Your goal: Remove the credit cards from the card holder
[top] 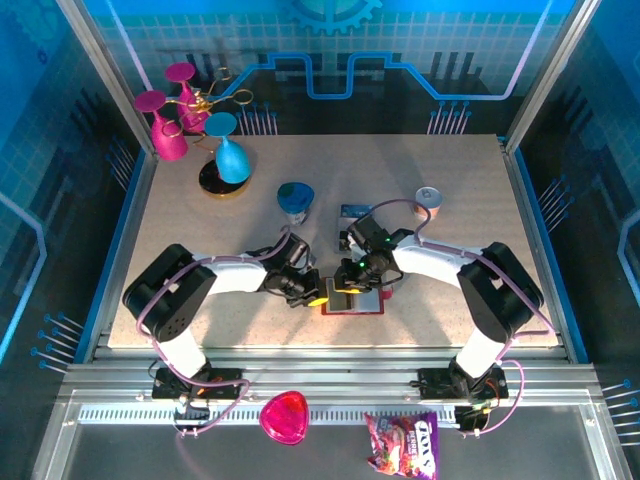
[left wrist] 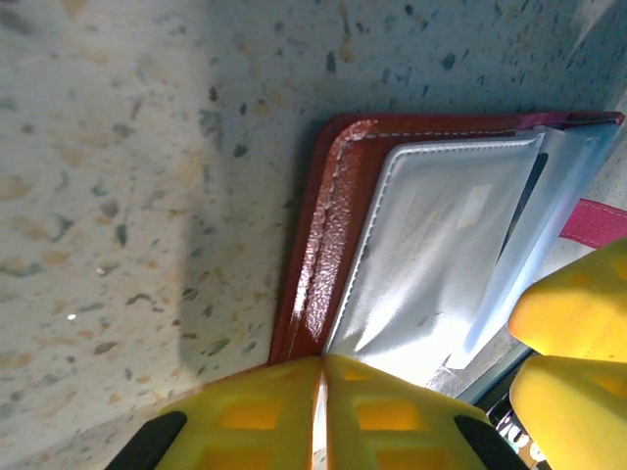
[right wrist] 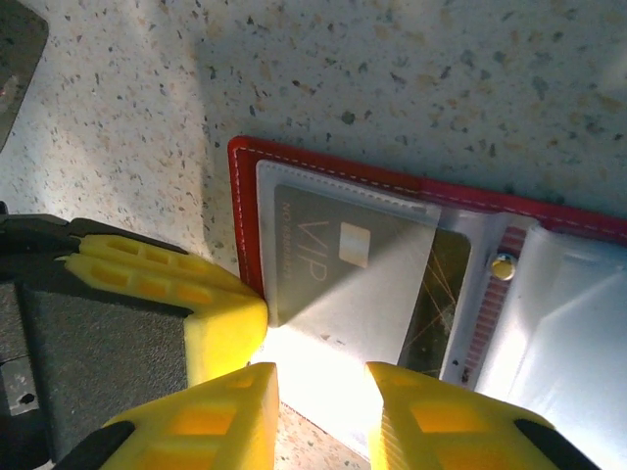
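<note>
Step in hand: removal of the second card. The wallet (top: 368, 304) lies open and flat at 6 o'clock on the table (top: 450, 170), close to the near edge. The blue card (top: 355, 212) lies free on the table at 12 o'clock from the wallet and apart from it, so that item reads as done. The dark card (right wrist: 333, 279), marked VIP, lies flat under a clear pocket in one half of the wallet.

Left pincer (left wrist: 321, 382): fingers closed together, tips at the wallet's edge on its 9 o'clock side in the top view. By judgement it is pinning the wallet down. Whether a thin layer is caught between the pads cannot be told.

Right pincer (right wrist: 321, 380): fingers parted with nothing between them, set at the edge of the pocket that holds the dark card and just beside the left pincer's tips.

Next move, as a judgement:
1. In the right wrist view, a strip of the dark card appears to show past the sleeve at 3 o'clock, toward the fold. The grip should be taken on bare card there.
2. Close on the card alone, not on the sleeve.
3. Draw the card out along the pocket's opening while the left pincer holds the wallet flat. Otherwise the whole wallet is likely to slide or lift.
</note>
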{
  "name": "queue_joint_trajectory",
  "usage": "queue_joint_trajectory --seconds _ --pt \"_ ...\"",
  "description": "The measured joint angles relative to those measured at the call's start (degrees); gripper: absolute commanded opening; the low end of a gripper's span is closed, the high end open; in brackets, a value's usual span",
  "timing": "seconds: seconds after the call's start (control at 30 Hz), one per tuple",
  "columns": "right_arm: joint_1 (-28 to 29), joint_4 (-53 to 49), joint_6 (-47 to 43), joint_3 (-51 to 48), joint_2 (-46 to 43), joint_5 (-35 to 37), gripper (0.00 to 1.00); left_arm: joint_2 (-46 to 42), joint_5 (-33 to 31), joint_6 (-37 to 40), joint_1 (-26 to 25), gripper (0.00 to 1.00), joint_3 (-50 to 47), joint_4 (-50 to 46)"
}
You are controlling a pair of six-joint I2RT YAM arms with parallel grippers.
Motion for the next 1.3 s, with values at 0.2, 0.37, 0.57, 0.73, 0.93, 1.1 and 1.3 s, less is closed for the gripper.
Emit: queue_joint_trajectory --seconds 0.2,0.37,0.57,0.73,0.93,1.1,1.3 --pt "0.00 1.09 0.37 -0.42 1.18 -0.98 0.29 -0.52 0.00 0.04 0.46 0.11 -0.55 -0.07" --pt "0.00 0.87 0.33 -0.79 1.51 -0.85 0.29 -0.76 0.00 0.87 0.68 0.11 -0.74 -0.20" --pt "0.00 0.24 0.09 -0.79 1.75 0.26 0.28 -0.81 0.00 1.03 0.74 0.11 -0.74 -0.35" --pt "0.00 -1.18 -0.59 -0.79 1.73 1.53 0.28 -0.92 -0.02 1.03 0.74 0.11 -0.74 -0.50" --pt "0.00 -1.90 -0.81 -0.74 1.70 2.01 0.28 -1.07 -0.04 1.03 0.79 0.11 -0.74 -0.70" --pt "0.00 -2.05 -0.76 -0.76 0.92 2.14 0.29 -1.44 -0.13 1.03 0.81 0.11 -0.68 -1.57" --pt "-1.18 0.11 -0.46 -1.95 -2.89 0.96 0.28 -1.75 -0.68 1.05 0.85 0.12 1.53 -4.83"
